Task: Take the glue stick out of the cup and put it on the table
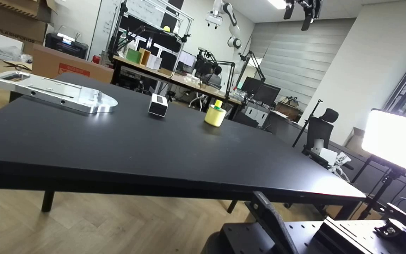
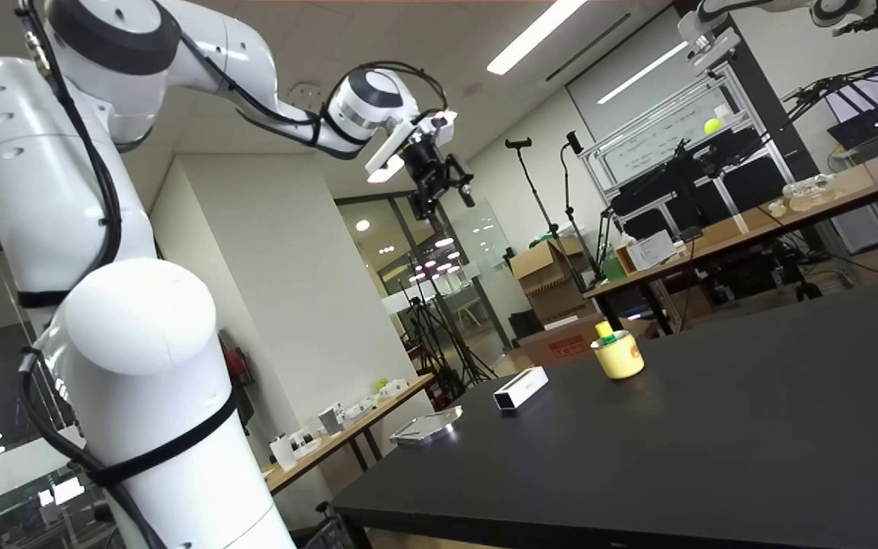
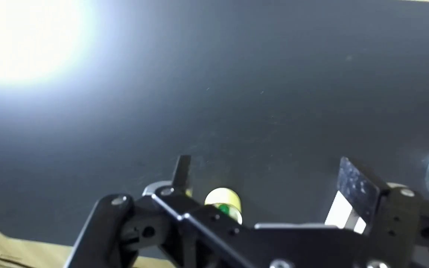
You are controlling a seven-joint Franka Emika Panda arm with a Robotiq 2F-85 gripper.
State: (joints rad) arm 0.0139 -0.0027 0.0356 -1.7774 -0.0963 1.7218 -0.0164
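Note:
A yellow cup (image 1: 214,117) stands upright on the black table (image 1: 136,148); it also shows in an exterior view (image 2: 622,360). A glue stick with a yellow top and a green band (image 1: 218,103) stands inside and sticks out above the rim, also in an exterior view (image 2: 604,331). In the wrist view the cup (image 3: 225,195) and a green part of the glue stick (image 3: 223,208) are partly hidden behind the gripper. My gripper (image 3: 263,159) is open and empty, its fingers wide apart. It hangs high above the table in both exterior views (image 1: 297,22) (image 2: 445,202).
A small white box with a dark open end (image 1: 158,105) stands beside the cup, also in an exterior view (image 2: 521,387). A silver metal plate (image 1: 53,90) lies near the table's end. A bright lamp panel (image 1: 397,141) stands beside the table and glares on it.

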